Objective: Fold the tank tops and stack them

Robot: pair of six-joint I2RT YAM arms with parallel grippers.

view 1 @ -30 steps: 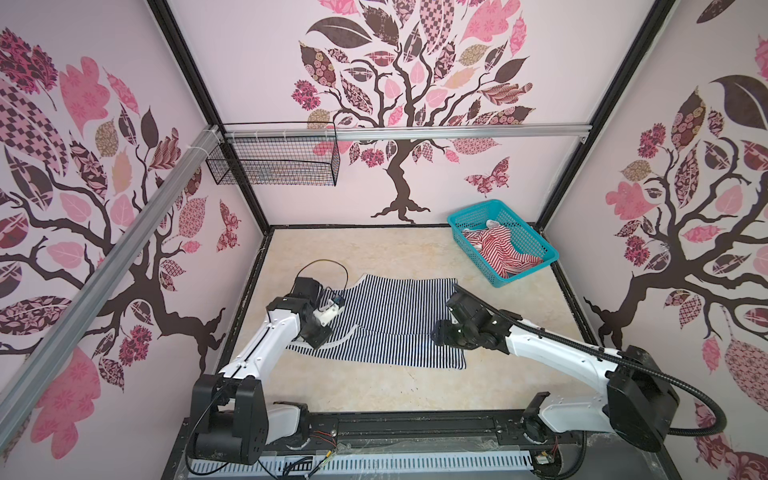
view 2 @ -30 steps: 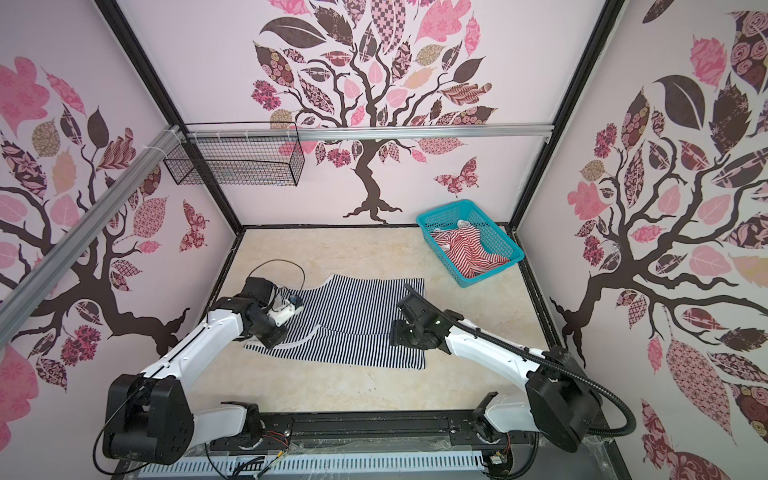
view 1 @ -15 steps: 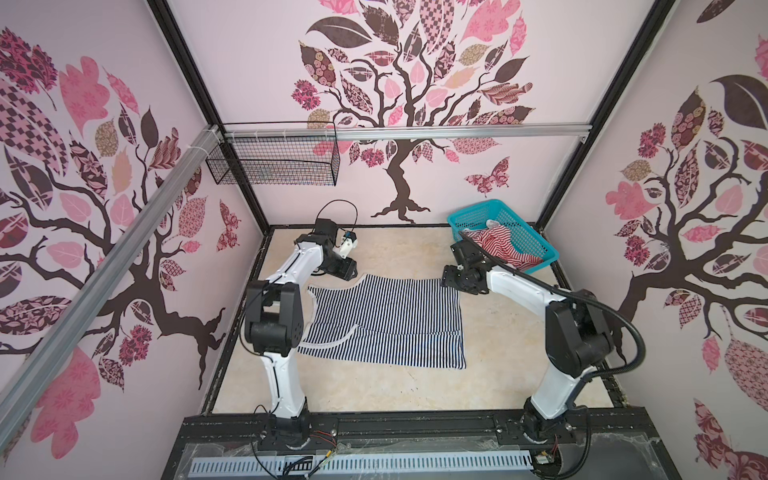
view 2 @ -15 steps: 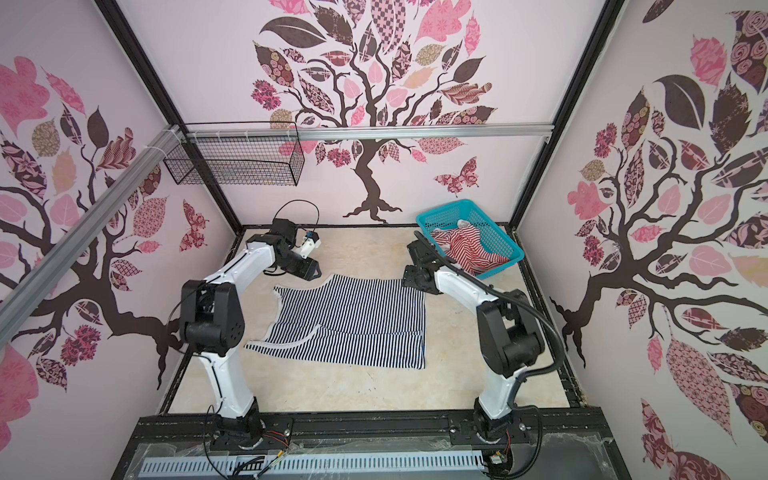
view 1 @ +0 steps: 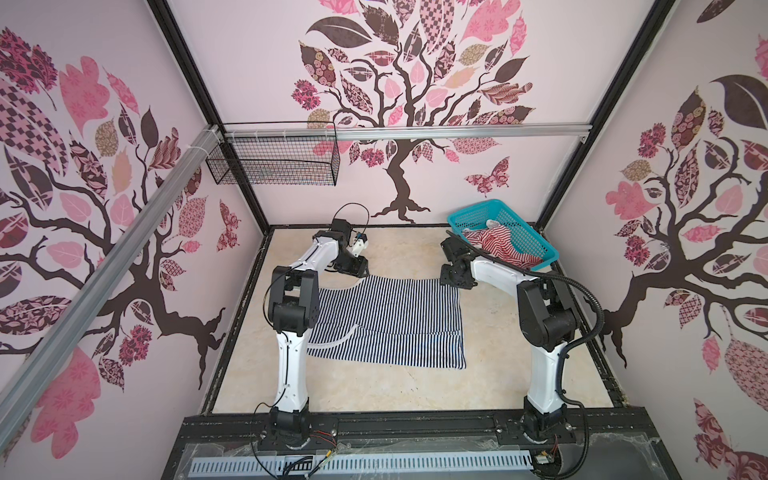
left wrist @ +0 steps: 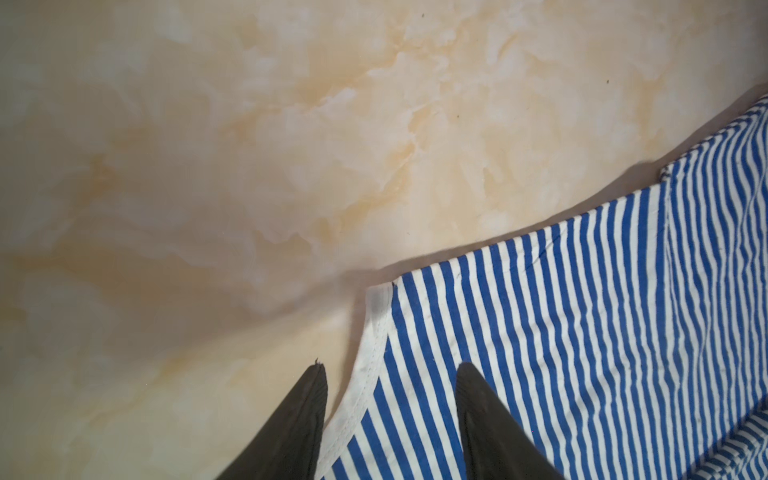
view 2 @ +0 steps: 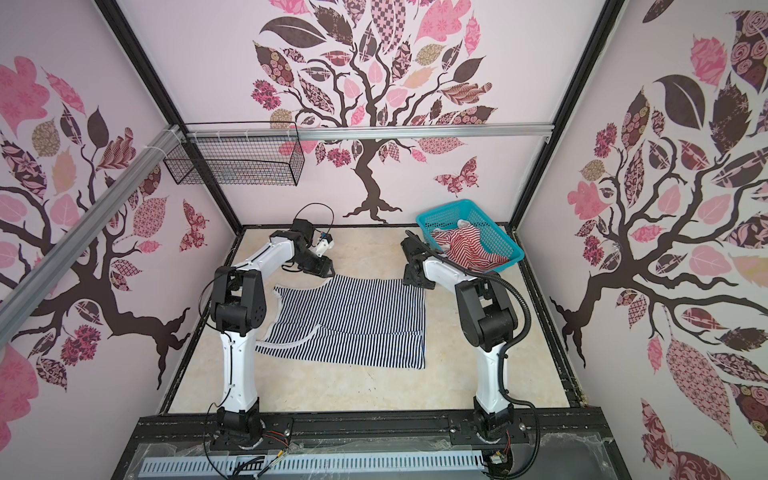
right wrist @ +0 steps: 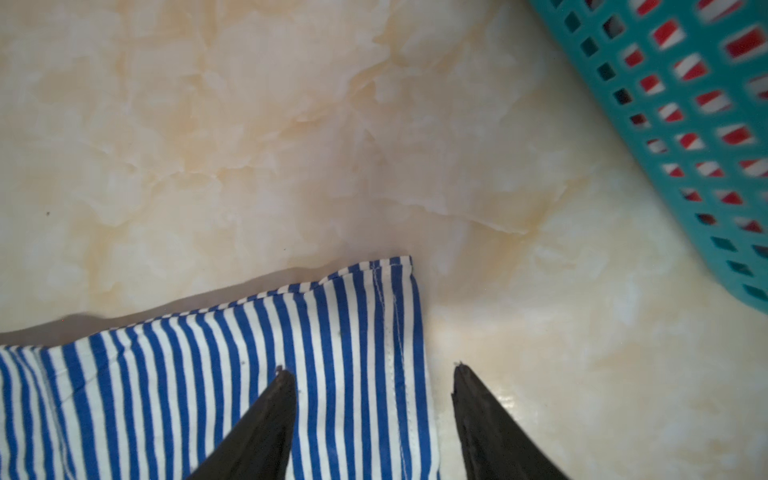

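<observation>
Left hand [left wrist: 390,365] advanced; only wrist view shows parting.

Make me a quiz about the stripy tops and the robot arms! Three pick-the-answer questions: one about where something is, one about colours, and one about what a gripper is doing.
1. Where is the red-and-white tank top?
A) in a drawer
B) on a chair
C) in the teal basket

2. What colour are the stripes on the spread-out tank top lying on the table?
A) green and yellow
B) navy and white
C) black and pink

3. How is the left gripper?
A) open, straddling the top's white-edged corner
B) shut on nothing
C) shut on a sock

Answers:
1 C: both top views show it bunched inside the basket.
2 B: dark blue and white stripes show in every view.
3 A: the left wrist view shows the fingers apart, with the edging between them.
</observation>
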